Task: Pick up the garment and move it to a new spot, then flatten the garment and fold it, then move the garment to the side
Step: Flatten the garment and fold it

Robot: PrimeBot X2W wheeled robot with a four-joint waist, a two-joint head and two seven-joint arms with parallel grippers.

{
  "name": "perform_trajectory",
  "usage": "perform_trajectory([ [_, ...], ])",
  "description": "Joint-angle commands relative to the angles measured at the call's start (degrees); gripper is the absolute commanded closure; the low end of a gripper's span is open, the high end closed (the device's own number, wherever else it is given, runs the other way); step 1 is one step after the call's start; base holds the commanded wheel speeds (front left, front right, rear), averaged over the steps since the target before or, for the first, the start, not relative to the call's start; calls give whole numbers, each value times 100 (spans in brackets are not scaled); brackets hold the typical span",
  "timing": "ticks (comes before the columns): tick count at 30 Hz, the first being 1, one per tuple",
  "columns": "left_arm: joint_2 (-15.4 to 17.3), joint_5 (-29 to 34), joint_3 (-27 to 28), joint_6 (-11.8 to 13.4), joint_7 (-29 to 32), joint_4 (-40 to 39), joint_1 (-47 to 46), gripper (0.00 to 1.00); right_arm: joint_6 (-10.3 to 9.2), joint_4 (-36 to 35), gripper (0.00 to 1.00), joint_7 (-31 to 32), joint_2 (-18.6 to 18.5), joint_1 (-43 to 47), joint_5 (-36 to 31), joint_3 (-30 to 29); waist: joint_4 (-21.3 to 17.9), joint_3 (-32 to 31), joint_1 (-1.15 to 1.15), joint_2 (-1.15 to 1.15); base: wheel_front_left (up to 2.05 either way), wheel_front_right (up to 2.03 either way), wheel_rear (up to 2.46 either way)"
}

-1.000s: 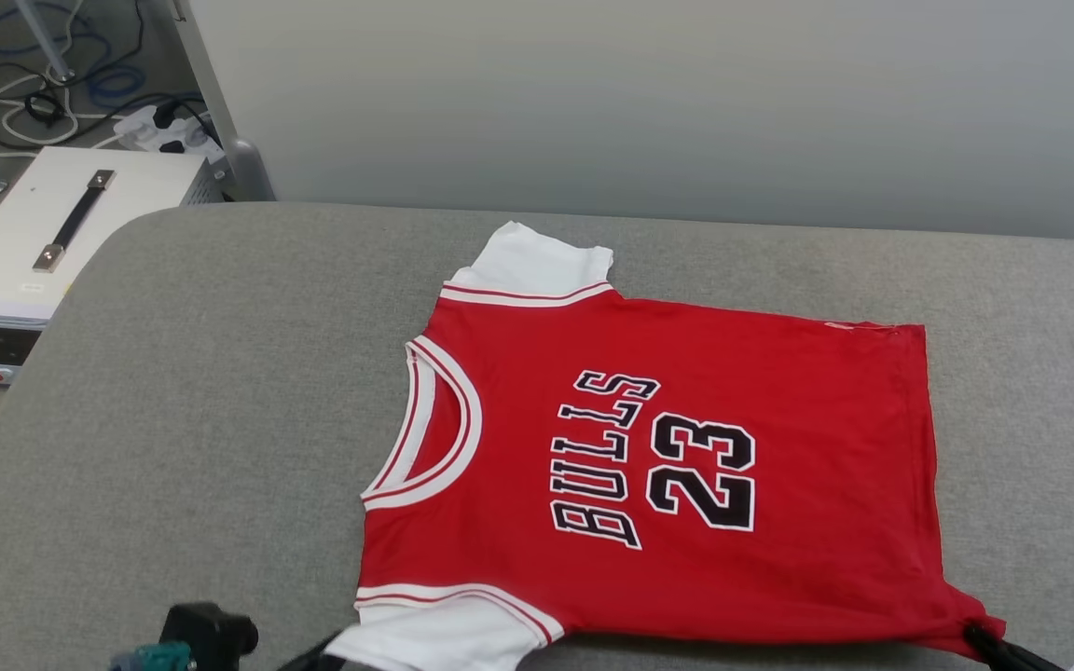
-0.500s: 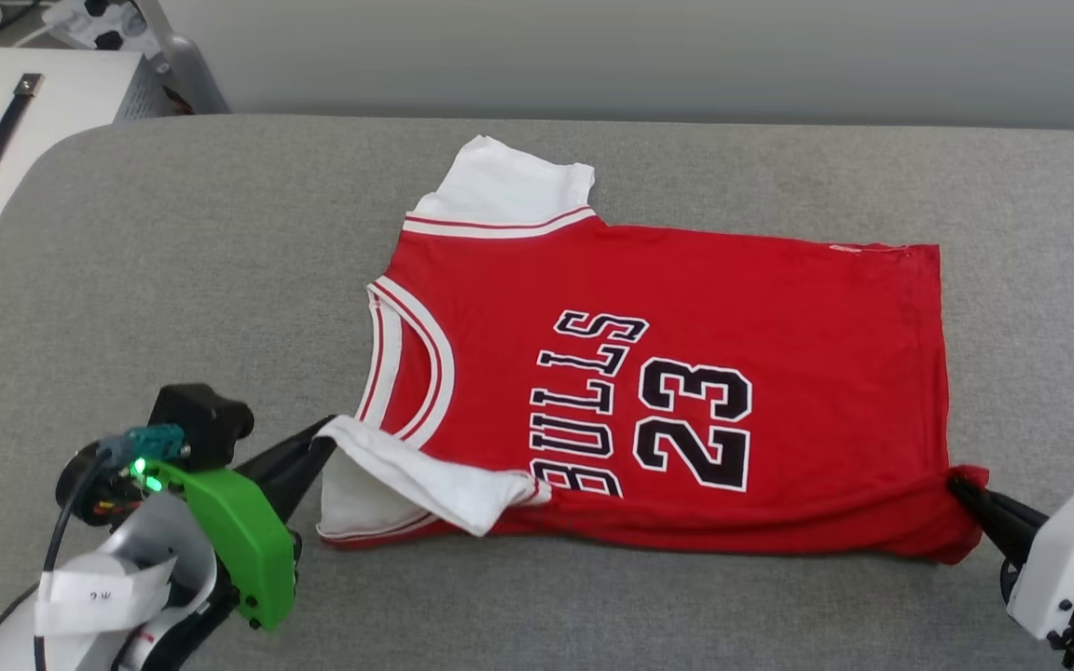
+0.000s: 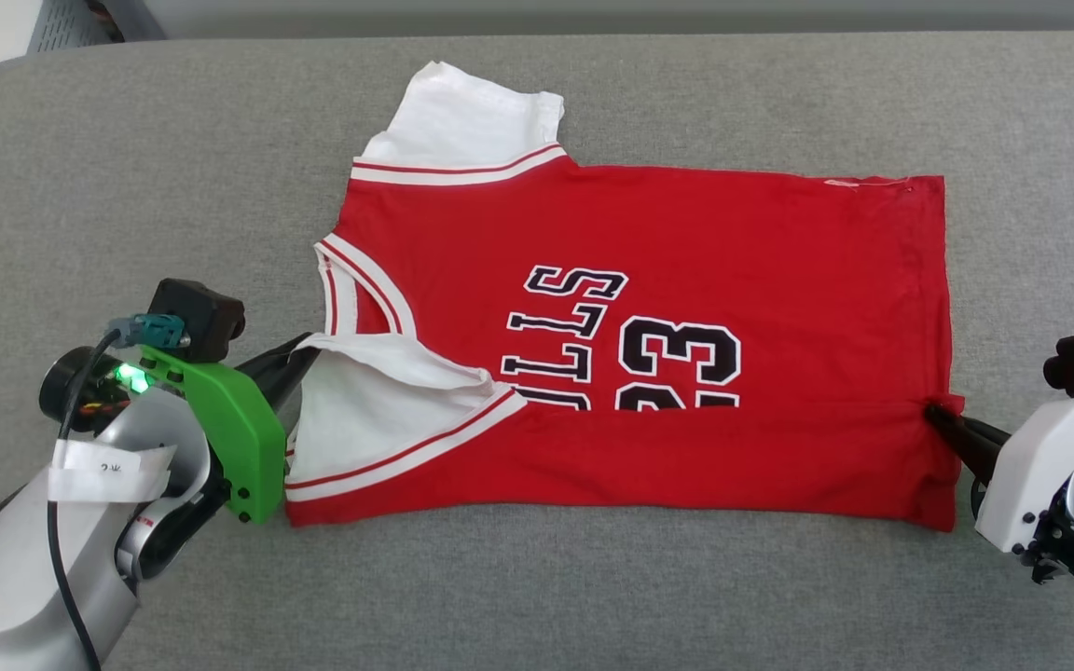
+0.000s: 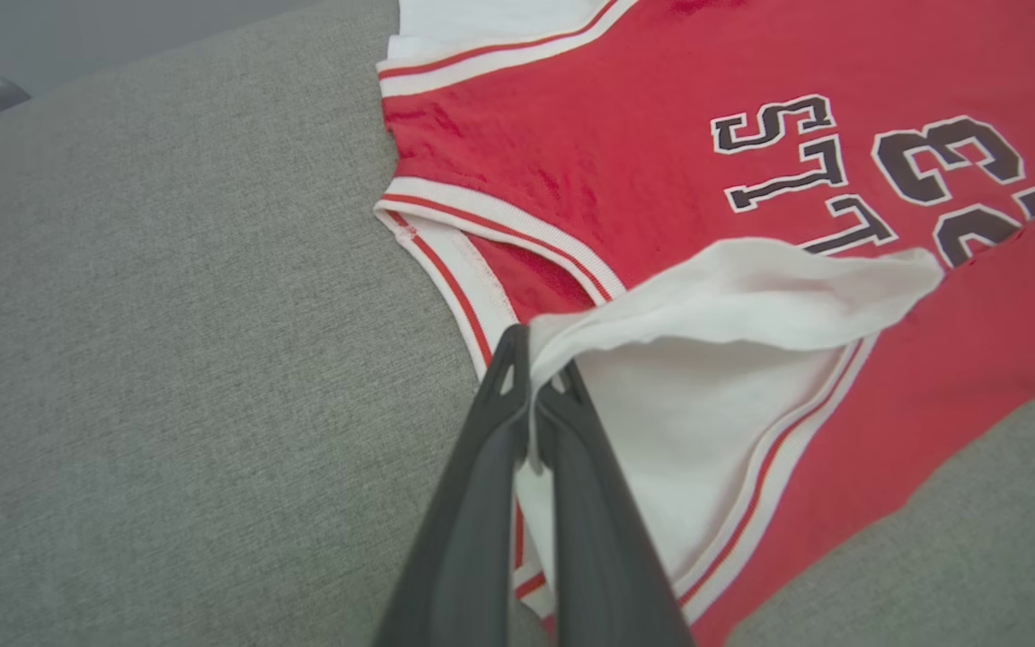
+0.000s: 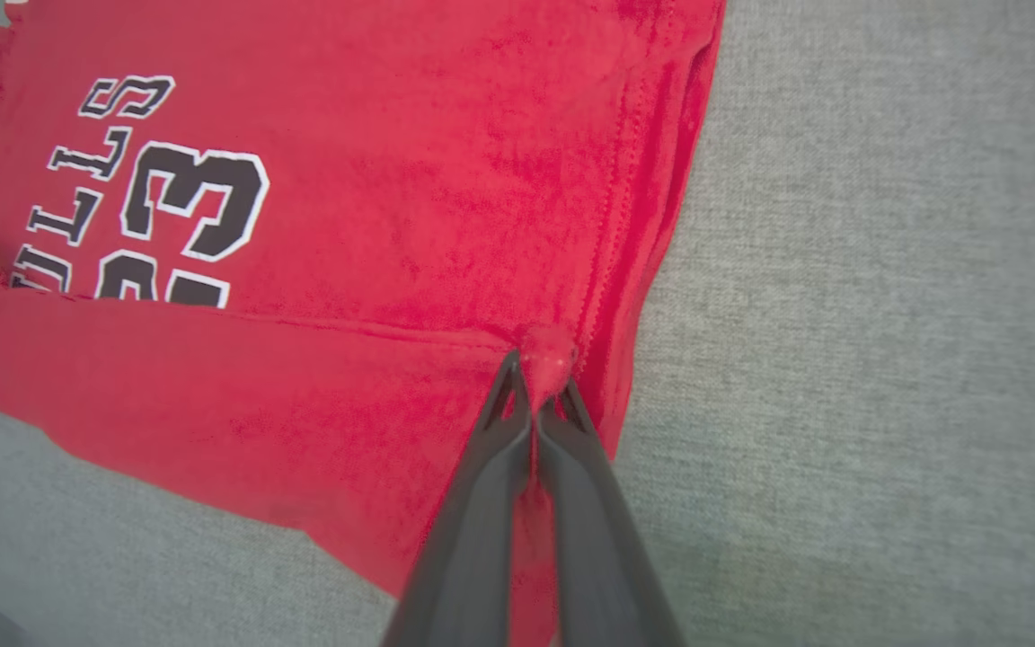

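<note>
Because a lengthwise fold lands straight only when both ends of the edge travel together, each arm grips 1 end of the garment's [image 3: 686, 233] near side. The garment lies print-up on the grey fabric-covered worktop [image 3: 127, 168], collar [image 3: 351, 280] toward the robot's left and hem [image 3: 945, 280] toward its right.

The left tool [image 3: 299, 359] is clenched on the edge of the near sleeve [image 3: 378, 419]. The left wrist view shows white cloth pinched between its 2 fingers, with the sleeve doubled back over the shoulder. The right tool [image 3: 938, 412] is clenched on the near hem corner, and the right wrist view shows a small red bunch caught at its tips.

Between the 2 grips the near side is turned over onto the body, so its edge covers the lower part of the black print [image 3: 649, 345]. The far sleeve [image 3: 462, 112] lies flat and untouched on the worktop.

Gripping the extreme corners looks deliberate. It holds the turned band fairly taut along its length, so the crease runs about parallel to the far side. The flattening step looks finished and the first fold is in hand, roughly a third of the way across. The next move calls for letting go of both corners together where they are. If 1 side lags, the band would likely skew, and the loose sleeve may bunch under it.
</note>
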Motion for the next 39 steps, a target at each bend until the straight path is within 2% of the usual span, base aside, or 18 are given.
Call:
perform_trajectory([
  [1,-21,-67,-54,-18,-43,91,-170,100,-5,72,100,-53,30,-129,-48,33,-68,128,0,0,0,0,0],
  [11,-173,-258,-633,-21,-202,759,-760,100,-5,491,100,-166,38,-485,-111,196,-57,385,0,0,0,0,0],
  [12,-223,-289,-668,-21,-222,880,-813,82,-5,523,100,-184,42,-513,-118,215,-55,397,0,0,0,0,0],
  [13,-262,-290,-702,-21,-248,969,-856,16,-5,547,100,-195,47,-534,-122,231,-54,402,0,0,0,0,0],
  [14,-310,-272,-739,-21,-296,1085,-910,0,-5,576,81,-216,53,-561,-136,244,-54,403,0,0,0,0,0],
  [15,-362,-269,-738,-21,-348,1193,-946,0,-5,596,18,-246,56,-581,-160,250,-53,398,0,0,0,0,0],
  [16,-425,-267,-745,-21,-399,1322,-980,0,-5,622,0,-279,62,-600,-187,267,-53,380,0,0,0,0,0],
  [24,-834,-430,-553,111,-981,1974,-961,0,-5,690,0,-466,73,-563,-225,373,-18,-31,0,0,0,0,0],
  [31,-1104,-874,-268,336,-1282,1859,-551,0,-5,452,0,-393,21,-205,-481,337,75,-513,0,0,0,0,0],
  [34,-1112,-1049,-164,604,-1249,1600,-235,0,-5,168,0,-358,69,10,-683,252,95,-684,0,0,0,0,0],
  [39,-965,-1287,-85,1208,-919,882,422,0,-5,-307,0,88,262,443,-1031,-22,92,-849,0,0,0,0,0],
])
